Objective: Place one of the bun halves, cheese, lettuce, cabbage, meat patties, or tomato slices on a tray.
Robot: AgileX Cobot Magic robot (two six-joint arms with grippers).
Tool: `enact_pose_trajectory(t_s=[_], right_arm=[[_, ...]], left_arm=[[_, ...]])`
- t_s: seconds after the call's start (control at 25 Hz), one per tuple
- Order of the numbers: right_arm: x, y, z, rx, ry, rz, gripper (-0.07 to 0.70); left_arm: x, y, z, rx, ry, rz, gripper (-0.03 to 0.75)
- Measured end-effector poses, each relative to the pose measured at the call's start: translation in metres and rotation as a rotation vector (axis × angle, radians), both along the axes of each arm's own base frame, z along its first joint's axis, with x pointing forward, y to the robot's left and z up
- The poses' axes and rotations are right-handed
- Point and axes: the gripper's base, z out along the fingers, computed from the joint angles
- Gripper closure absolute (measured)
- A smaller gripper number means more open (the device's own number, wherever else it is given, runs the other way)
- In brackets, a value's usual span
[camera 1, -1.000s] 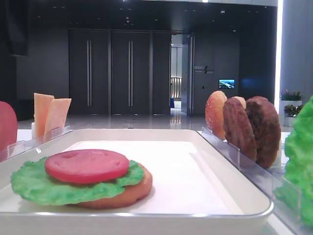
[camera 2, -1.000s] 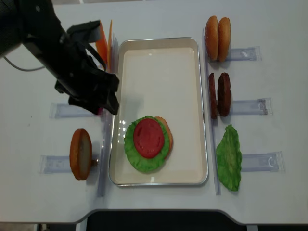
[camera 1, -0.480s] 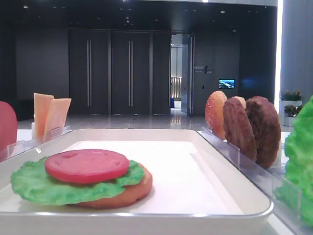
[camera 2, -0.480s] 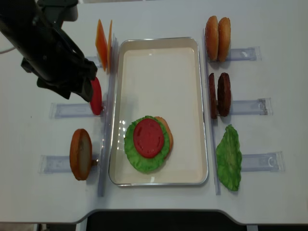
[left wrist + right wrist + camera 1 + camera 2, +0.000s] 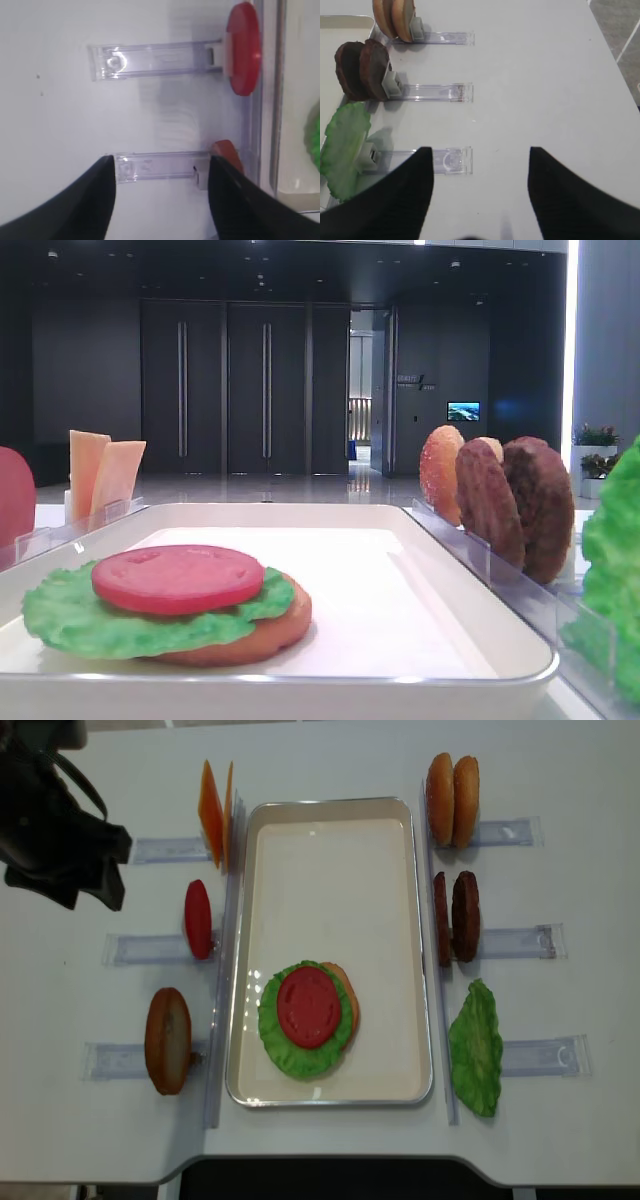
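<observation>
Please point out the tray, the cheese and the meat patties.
tray (image 5: 330,860), overhead view, bare floor.
cheese (image 5: 211,812), overhead view, slice's upper edge.
meat patties (image 5: 465,916), overhead view, right patty's edge.

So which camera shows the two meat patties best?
The right wrist view: the patties stand clear in their rack, faces showing. The overhead view shows them edge-on; the low front view overlaps them with a bun. The left wrist view misses them.

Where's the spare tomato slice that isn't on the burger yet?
In the overhead view, the spare tomato slice stands on edge in a clear rack left of the tray, between the cheese and a bun half.
</observation>
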Motion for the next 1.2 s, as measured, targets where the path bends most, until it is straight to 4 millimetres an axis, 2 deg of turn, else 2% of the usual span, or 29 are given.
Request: enact_pose_trajectory(t_s=[0.16, 0.32, 0.48, 0.6, 0.72, 0.84, 1.04, 1.2], right_arm=[[0.0, 0.0, 0.0, 0.0, 0.0, 0.0, 0.231], [0.0, 0.0, 0.0, 0.0, 0.0, 0.0, 0.231], [0.0, 0.0, 0.0, 0.0, 0.0, 0.0, 0.231], [0.0, 0.0, 0.0, 0.0, 0.0, 0.0, 0.231], [0.0, 0.0, 0.0, 0.0, 0.0, 0.0, 0.231], [0.0, 0.0, 0.0, 0.0, 0.0, 0.0, 0.231], [0.0, 0.0, 0.0, 0.0, 0.0, 0.0, 0.231], [0.0, 0.0, 0.0, 0.0, 0.0, 0.0, 0.231]], left_arm=[[0.0, 0.017, 0.001, 0.003, -0.004, 0.04, 0.263], [-0.004, 0.02, 0.007, 0.0, -0.024, 0.045, 0.263], [-0.024, 0.02, 0.025, -0.005, -0.094, 0.043, 0.263], [-0.052, 0.021, 0.04, -0.007, -0.164, 0.04, 0.263], [-0.09, 0.021, 0.055, -0.016, -0.256, 0.04, 0.263], [-0.128, 0.02, 0.06, -0.041, -0.332, 0.039, 0.263], [-0.183, 0.019, 0.05, -0.063, -0.429, 0.03, 0.263], [-0.217, 0.019, 0.028, -0.056, -0.481, 0.01, 0.263]])
